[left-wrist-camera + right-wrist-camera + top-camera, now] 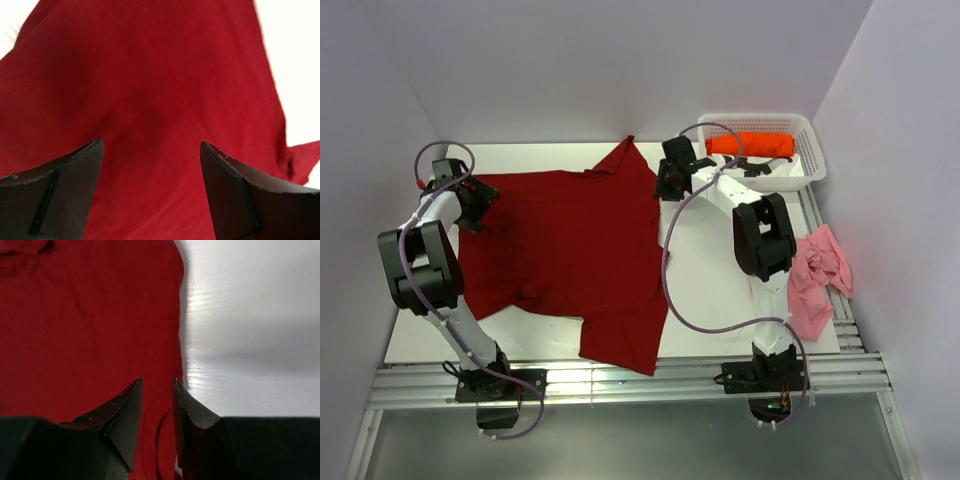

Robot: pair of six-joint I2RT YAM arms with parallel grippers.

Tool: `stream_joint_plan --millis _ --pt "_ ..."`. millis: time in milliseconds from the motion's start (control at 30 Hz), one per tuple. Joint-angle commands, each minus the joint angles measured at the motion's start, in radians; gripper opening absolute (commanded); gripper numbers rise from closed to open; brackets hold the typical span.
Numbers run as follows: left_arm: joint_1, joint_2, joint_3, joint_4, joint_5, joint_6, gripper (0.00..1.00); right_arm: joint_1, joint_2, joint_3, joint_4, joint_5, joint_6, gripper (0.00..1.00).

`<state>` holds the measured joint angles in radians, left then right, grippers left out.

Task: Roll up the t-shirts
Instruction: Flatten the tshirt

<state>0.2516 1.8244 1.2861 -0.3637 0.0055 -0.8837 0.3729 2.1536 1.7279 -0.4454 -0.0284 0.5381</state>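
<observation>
One dark red t-shirt [570,250] is spread flat across the left of the counter [710,290], not yet rolled. Its right hem is below the narrowed, empty right gripper [158,382]. The left gripper [152,145] is held wide open, empty, over the left edge. A left grip is judged needed next.

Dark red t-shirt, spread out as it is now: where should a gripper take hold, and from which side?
Probably at a side edge, from above. The dark red t-shirt lies flat on the table, so only its border offers cloth to pinch. The right gripper sits over the right edge, jaws nearly together; the left gripper, open, hangs over the left part.
</observation>
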Motion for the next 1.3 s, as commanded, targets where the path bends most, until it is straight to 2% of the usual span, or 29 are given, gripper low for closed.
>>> stream_joint_plan --millis 0,333,733,867,900,1167,1267 --pt "0.002 0.032 0.045 -0.04 -0.001 0.034 0.82 -0.002 -0.044 -0.053 -0.009 0.058 0.0 0.38" --pt "0.002 0.119 0.021 -0.021 -0.03 0.038 0.82 0.027 -0.191 -0.324 0.033 0.143 0.062 0.39" --pt "0.035 0.159 0.022 -0.014 -0.032 0.066 0.82 0.08 -0.402 -0.58 0.139 0.053 0.051 0.43" --pt "0.034 0.156 0.021 -0.012 -0.026 0.069 0.81 0.086 -0.465 -0.633 0.155 0.033 0.043 0.45" --pt "0.035 0.156 0.022 -0.012 -0.024 0.072 0.81 0.086 -0.48 -0.648 0.165 -0.013 0.034 0.47" --pt "0.034 0.15 0.024 -0.015 -0.022 0.072 0.81 0.093 -0.472 -0.688 0.192 -0.1 0.017 0.5" --pt "0.035 0.145 0.025 -0.018 -0.022 0.072 0.81 0.104 -0.451 -0.683 0.189 -0.084 0.005 0.52"
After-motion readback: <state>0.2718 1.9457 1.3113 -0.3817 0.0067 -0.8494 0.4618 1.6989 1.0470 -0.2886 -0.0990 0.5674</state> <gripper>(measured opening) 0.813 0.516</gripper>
